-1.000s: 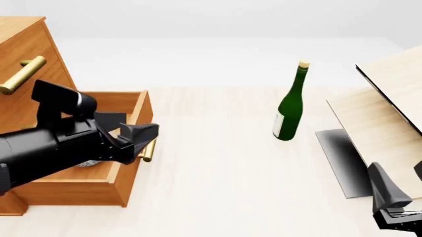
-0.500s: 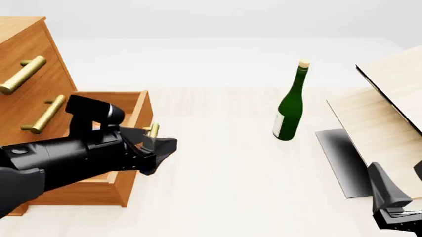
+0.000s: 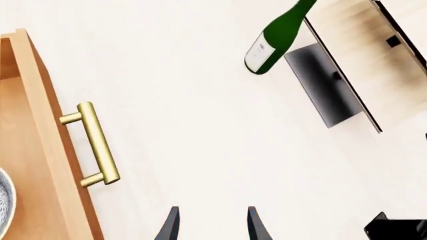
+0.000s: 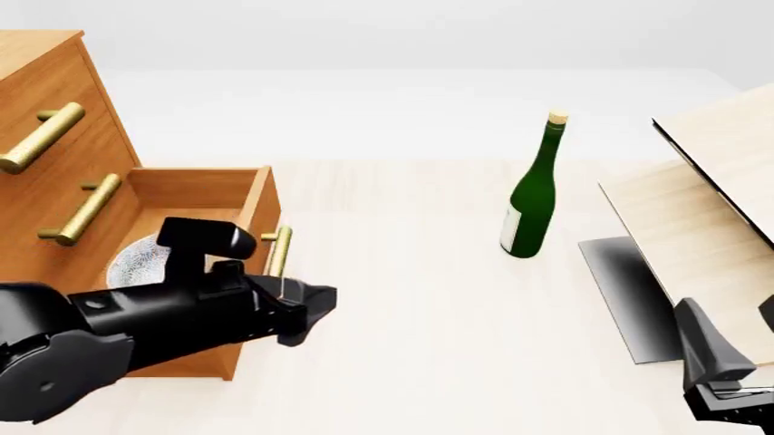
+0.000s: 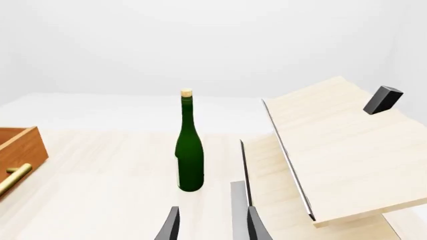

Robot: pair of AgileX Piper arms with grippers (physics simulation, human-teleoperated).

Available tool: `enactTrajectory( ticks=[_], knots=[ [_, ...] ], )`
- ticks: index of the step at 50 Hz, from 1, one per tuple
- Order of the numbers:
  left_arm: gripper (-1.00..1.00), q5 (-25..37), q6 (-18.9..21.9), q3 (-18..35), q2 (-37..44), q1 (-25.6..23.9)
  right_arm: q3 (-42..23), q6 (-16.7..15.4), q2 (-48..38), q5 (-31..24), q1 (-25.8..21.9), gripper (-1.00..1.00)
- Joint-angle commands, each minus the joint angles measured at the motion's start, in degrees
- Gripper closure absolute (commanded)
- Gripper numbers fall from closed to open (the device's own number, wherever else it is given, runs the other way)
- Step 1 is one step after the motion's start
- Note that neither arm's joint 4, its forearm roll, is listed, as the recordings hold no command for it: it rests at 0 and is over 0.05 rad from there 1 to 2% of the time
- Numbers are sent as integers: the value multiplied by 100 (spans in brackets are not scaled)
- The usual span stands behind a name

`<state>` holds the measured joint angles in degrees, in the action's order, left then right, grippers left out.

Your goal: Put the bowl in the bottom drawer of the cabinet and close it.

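Starting at the far left, the cabinet stands with its bottom drawer pulled well out over the table, and the bowl sits inside that drawer, partly hidden behind your left arm; in the left wrist view only a sliver of its speckled rim shows at the frame's edge. So the placing part looks done, and what is left is the closing. Your left gripper hangs just outside the drawer front, beside and a little below the brass handle, not touching it; its fingers stand apart and hold nothing. To finish, you would likely press against the drawer front or the handle and push it back toward the cabinet until it sits flush; from this angle, watch that the push runs straight along the drawer's travel, or it may bind. Further right, the green bottle stands upright, well apart from the drawer, then come the pale wood panels. At the far right your right gripper rests low near the table edge, its fingers parted and empty
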<state>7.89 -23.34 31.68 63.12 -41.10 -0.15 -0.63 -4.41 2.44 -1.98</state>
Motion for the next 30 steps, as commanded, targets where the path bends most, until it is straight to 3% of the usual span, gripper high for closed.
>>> enactTrajectory(
  ticks=[1,21,25,26,30],
  knots=[
    [-100,-247,-352,-225,275,42,0,0,-6,3,0,-100],
    [-100,-555,-561,-540,584,463,0,1,1,-1,0,-100],
    [-100,-585,-538,-607,610,639,0,0,-3,1,0,-100],
    [-100,-540,-320,-641,464,883,0,-1,2,-1,0,-100],
    [-100,-590,-397,-688,585,931,0,-1,-2,1,0,-100]
  ],
)
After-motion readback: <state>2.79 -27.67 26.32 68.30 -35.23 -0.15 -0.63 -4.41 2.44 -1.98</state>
